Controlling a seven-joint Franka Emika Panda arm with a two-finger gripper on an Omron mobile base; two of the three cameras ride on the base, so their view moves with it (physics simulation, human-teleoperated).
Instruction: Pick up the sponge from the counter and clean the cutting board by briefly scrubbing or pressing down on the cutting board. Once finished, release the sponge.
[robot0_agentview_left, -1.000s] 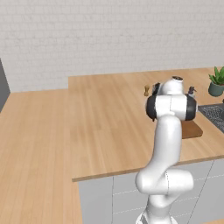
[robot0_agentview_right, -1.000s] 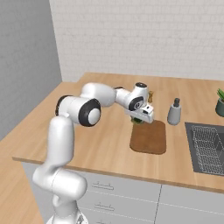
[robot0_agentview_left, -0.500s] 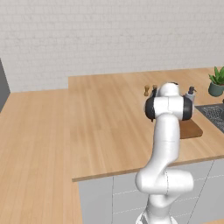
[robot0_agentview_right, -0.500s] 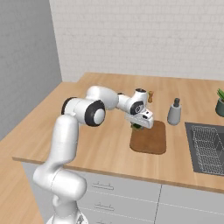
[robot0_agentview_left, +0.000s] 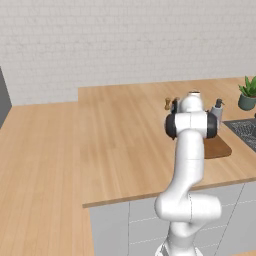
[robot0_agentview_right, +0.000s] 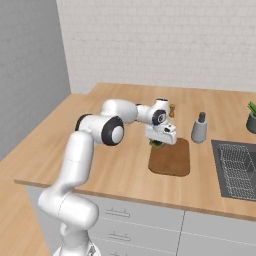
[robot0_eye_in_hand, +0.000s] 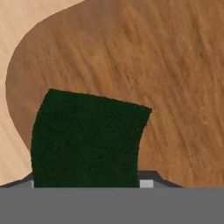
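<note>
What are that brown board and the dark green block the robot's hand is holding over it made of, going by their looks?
The flat reddish-brown cutting board with rounded corners looks like wood with a smooth matte finish: streaky grain runs across it. The dark green rectangular sponge looks like a coarse scouring pad: its face is finely speckled and dull, without shine. Since it is a rendered scene, both are judged by look alone.

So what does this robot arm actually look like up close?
The arm is made of smooth, glossy white rounded segments joined by dark grey ring-shaped joints, rising from a bulbous white base. At its end sits a boxy white hand with a small tool whose finger tips are dark. No loose cables or markings show.
</note>
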